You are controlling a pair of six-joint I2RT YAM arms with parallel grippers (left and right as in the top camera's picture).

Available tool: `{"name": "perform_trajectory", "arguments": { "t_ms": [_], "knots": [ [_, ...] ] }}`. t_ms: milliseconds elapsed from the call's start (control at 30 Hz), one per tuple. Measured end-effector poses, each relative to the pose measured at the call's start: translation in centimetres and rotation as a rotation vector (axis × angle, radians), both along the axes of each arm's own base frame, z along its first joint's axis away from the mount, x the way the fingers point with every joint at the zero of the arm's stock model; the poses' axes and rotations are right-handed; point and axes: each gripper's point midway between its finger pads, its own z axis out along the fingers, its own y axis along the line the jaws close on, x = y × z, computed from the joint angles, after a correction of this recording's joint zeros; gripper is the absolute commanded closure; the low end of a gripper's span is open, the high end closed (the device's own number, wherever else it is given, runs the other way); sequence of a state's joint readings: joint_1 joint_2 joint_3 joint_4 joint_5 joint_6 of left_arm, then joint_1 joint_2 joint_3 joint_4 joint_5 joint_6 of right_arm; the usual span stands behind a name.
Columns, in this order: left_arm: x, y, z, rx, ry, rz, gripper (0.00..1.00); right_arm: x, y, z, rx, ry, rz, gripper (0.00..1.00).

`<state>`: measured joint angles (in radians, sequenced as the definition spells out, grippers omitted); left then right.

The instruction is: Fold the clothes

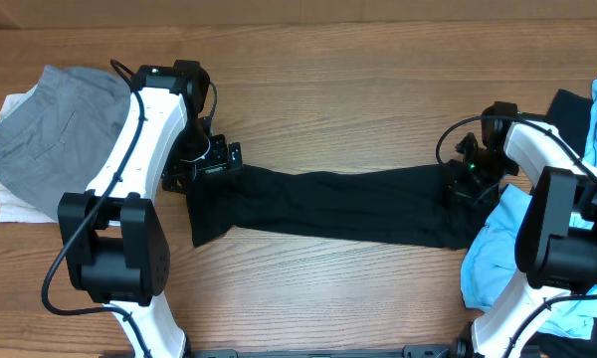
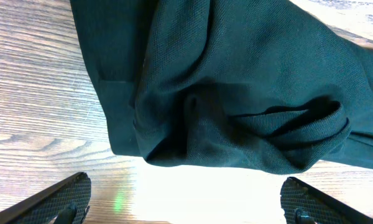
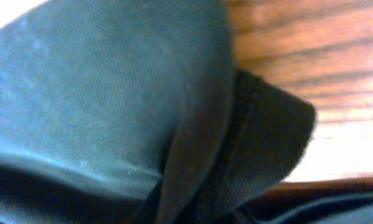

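The left pincer [image 1: 215, 159] stood wide apart, its two fingers [image 2: 62, 196] showing at the bottom corners of the left wrist view with nothing between them but bare wood. It hovered just at the left end of the black shirt [image 1: 338, 204], whose rumpled folds [image 2: 236, 81] lay bunched right in front of it. The right pincer [image 1: 468, 181] sat on the shirt's right end. Its own camera was filled with dark cloth [image 3: 112, 93] at very close range and showed no fingers, so I could not tell whether it was apart or clamped on the cloth.

The shirt lay as a long, narrow band across the middle of the surface [image 1: 328, 80], reaching from one pincer to the other. At the far left, a grey garment [image 1: 50, 129] rested on top of a white garment [image 1: 15, 204]. At the right edge, a light blue garment [image 1: 497, 249] lay crumpled under the right arm, touching the shirt's right end.
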<state>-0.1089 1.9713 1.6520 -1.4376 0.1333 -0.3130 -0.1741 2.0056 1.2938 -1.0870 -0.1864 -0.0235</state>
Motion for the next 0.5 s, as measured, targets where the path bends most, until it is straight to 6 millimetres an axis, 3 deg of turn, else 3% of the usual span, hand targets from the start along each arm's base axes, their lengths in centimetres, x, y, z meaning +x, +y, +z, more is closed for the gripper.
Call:
{"name": "perform_trajectory", "arguments": {
  "t_ms": [300,500],
  "knots": [
    [0.0,0.0,0.0,0.000,-0.001,0.000,0.00,1.1,0.0,0.7,0.005,-0.022,0.005,0.96],
    [0.0,0.0,0.0,0.000,-0.001,0.000,0.00,2.9,-0.2,3.5,0.003,-0.039,0.011,0.96]
  ]
}}
